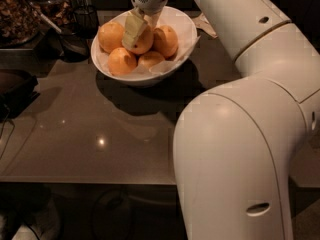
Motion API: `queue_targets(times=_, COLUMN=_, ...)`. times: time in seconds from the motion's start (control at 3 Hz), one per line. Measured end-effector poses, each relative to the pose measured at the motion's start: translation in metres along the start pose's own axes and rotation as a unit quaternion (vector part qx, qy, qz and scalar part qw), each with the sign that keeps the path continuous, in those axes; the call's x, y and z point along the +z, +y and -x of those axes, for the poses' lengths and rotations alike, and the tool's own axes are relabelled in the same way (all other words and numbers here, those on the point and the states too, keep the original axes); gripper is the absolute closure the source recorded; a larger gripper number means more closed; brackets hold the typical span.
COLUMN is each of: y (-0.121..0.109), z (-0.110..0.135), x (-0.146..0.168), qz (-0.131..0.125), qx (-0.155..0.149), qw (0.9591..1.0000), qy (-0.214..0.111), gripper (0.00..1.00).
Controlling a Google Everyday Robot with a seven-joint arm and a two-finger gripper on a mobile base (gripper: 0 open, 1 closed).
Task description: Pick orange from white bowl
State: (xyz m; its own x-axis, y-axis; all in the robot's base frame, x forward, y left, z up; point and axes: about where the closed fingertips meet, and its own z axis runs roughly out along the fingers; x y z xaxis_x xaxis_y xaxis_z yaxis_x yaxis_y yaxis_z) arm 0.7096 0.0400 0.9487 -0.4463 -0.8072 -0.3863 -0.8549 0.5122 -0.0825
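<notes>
The white bowl (181, 30) stands at the back of the dark table and holds several oranges. My gripper (139, 28) reaches down from above into the middle of the bowl. It sits on the middle orange (145, 41), which it partly covers. Other oranges lie around it: one at the left (110, 36), one at the front left (121, 62), one at the right (166, 40).
My large white arm (240, 134) fills the right side of the view. A small dark wire basket (86, 18) and a dark scoop (70, 43) stand left of the bowl. A jar of brown bits (15, 11) is at the far left. The table's front edge (90, 183) runs below.
</notes>
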Motion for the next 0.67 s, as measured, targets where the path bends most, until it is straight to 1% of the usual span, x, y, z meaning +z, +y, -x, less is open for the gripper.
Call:
queue_targets(times=0.33, y=0.0031, z=-0.0022, x=0.0065, qz=0.002, qx=-0.007, qw=1.0, qy=0.004, gripper=0.49)
queue_targets(times=0.67, y=0.0082, z=-0.0038, x=0.012, qz=0.003, qx=-0.014, qw=0.9999, qy=0.005, gripper=0.72)
